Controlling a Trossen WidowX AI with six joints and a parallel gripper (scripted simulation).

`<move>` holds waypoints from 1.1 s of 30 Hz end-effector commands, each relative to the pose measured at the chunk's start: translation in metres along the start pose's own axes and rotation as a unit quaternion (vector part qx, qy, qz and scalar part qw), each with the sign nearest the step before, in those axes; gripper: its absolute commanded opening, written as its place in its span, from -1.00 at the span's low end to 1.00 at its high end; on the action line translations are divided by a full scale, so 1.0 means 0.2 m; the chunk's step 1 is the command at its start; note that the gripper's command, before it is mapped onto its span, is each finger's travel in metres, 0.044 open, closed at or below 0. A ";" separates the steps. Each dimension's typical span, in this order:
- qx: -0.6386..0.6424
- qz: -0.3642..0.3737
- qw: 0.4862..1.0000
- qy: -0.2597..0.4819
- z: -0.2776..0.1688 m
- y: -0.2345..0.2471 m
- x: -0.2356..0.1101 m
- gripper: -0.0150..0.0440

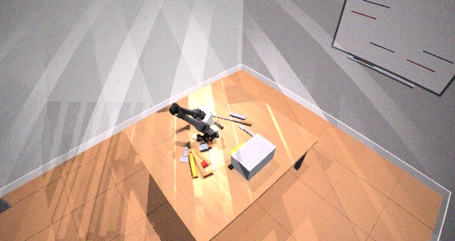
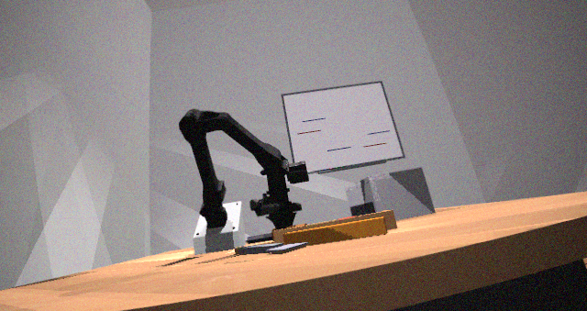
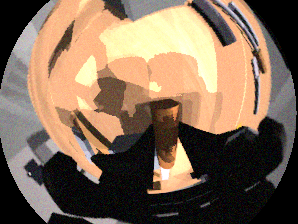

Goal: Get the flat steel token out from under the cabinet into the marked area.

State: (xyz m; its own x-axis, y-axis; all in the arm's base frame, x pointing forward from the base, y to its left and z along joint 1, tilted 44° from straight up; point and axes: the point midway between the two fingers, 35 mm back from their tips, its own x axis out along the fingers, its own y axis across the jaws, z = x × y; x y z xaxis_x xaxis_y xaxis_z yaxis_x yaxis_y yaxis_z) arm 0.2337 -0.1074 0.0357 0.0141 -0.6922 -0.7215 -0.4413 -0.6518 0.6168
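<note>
My gripper [image 1: 207, 138] [image 2: 281, 220] [image 3: 162, 124] is low over the table, left of the cabinet, and is shut on a brown wooden stick [image 3: 166, 125] that points away from the fingers over the table top. The cabinet [image 1: 254, 156] [image 2: 390, 192] is a pale grey box on the right part of the table. A yellow strip [image 1: 236, 148] lies by its left side. The steel token is not visible in any view.
Several tools lie in front of the gripper: a yellow bar [image 1: 193, 165] [image 2: 339, 231], a wooden bar with a red block [image 1: 203, 165], a white stick [image 1: 212, 159] and grey flat pieces [image 1: 185, 155] [image 2: 275, 248]. Grey bars [image 1: 237, 116] [image 1: 246, 130] lie behind. The arm's base [image 2: 220, 233] stands at the back.
</note>
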 end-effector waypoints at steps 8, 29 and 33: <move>0.030 0.003 1.000 0.002 0.00 0.01 0.00 -0.31; 0.024 0.004 1.000 0.003 0.00 0.00 0.01 0.42; 0.022 0.004 1.000 0.003 0.01 0.00 0.02 0.42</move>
State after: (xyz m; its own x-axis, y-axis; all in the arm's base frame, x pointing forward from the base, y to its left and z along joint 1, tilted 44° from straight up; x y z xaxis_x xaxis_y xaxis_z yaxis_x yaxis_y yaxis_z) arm 0.2351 -0.1076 0.0344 0.0183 -0.6954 -0.7184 -0.4862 -0.6340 0.6014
